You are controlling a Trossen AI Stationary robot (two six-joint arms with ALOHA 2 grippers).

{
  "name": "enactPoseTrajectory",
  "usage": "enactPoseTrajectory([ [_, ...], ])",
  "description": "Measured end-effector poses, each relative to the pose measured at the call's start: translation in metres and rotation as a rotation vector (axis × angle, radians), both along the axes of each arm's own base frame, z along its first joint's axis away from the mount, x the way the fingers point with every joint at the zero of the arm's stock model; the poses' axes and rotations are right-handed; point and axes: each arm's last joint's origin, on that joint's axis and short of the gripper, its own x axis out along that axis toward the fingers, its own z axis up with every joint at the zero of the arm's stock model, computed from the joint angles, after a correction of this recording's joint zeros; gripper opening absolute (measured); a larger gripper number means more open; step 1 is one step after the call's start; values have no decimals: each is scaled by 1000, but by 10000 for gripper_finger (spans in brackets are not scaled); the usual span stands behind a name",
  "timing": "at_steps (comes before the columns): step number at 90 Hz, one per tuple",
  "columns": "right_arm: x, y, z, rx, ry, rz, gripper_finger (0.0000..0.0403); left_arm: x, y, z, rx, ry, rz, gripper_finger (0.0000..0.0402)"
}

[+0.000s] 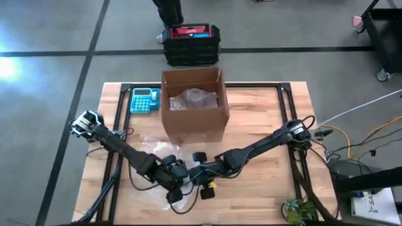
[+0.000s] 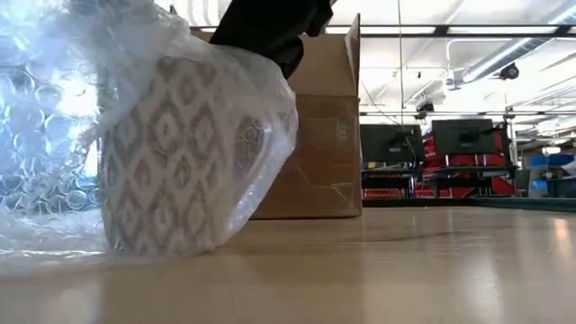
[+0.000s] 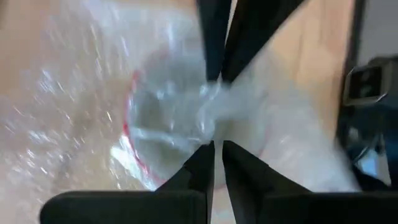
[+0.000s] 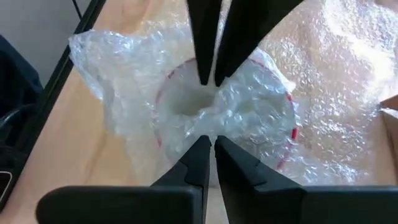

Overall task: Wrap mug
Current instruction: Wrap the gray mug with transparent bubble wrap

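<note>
Clear bubble wrap [image 2: 54, 135] drapes the grey-and-white diamond-patterned mug [image 2: 171, 153]; left gripper [image 3: 214, 112] and right gripper [image 4: 210, 112] each pinch it together, near the brown cardboard box [image 1: 193, 103].

mug [image 2: 175, 157]: standing upright on the wood table at the left of the low view, showing a grey-and-white diamond pattern and a red rim
bubble wrap [image 2: 54, 135]: lying clear and crinkled around the mug, covering its sides and bunching over its open mouth
spread: trailing onto the table in the lower left of the high view, left of the mug
</note>
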Motion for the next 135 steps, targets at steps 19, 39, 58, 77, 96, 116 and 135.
enactPoseTrajectory([
  [19,1,0,1,1,-12,-3,13,-2,4,14,88,-97,63,20],
  [39,-1,1,-2,-4,16,6,14,8,1,-33,31,-120,54,20],
  [58,-2,-3,15,10,-30,-16,14,0,6,-67,-24,-70,100,20],
  [77,-16,-7,58,-33,0,19,14,-3,6,-75,-40,-60,97,20],
  [96,-27,-13,51,-141,56,-27,14,1,4,-69,-49,-86,91,20],
  [116,-35,0,27,-133,62,-12,14,5,2,-63,-65,-118,92,20],
  [135,-35,23,18,-82,-50,33,14,7,1,-61,-86,-152,93,20],
])
